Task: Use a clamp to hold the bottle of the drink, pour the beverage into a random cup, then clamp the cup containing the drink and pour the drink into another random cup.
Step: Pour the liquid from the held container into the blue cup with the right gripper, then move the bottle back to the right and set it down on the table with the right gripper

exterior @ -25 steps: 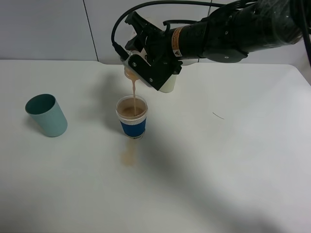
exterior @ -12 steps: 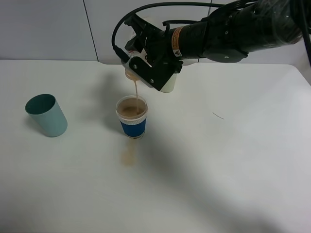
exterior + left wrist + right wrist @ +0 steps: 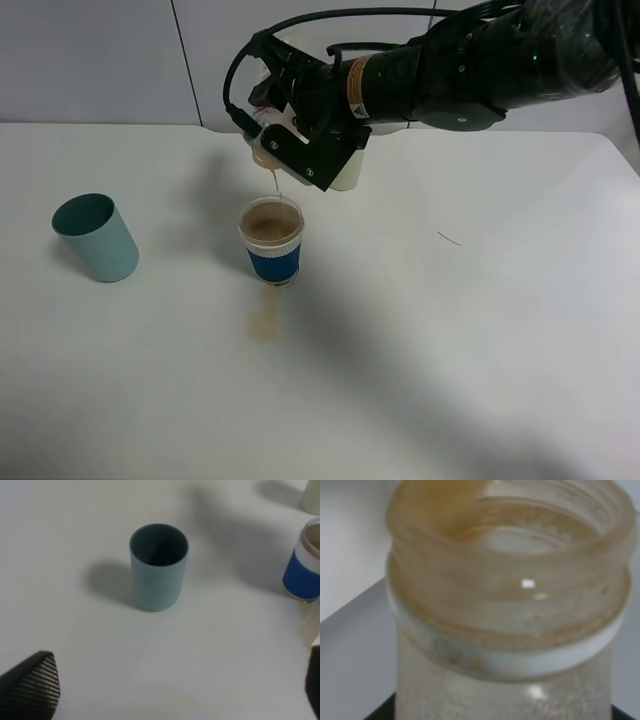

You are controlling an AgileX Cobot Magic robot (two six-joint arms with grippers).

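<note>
The right gripper pinches the bottle tipped mouth-down just above the blue cup so its thin stream lands inside (a spill marks the table nearby), while the left gripper hovers spread wide by the teal cup.

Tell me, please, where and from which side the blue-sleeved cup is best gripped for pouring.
Grip the blue-sleeved cup around its blue band, coming level from the side. It stands upright, nearly full of brown drink, so a top grasp would probably dip into it. The bottle hangs above its rim, so its near side looks freest.
</note>
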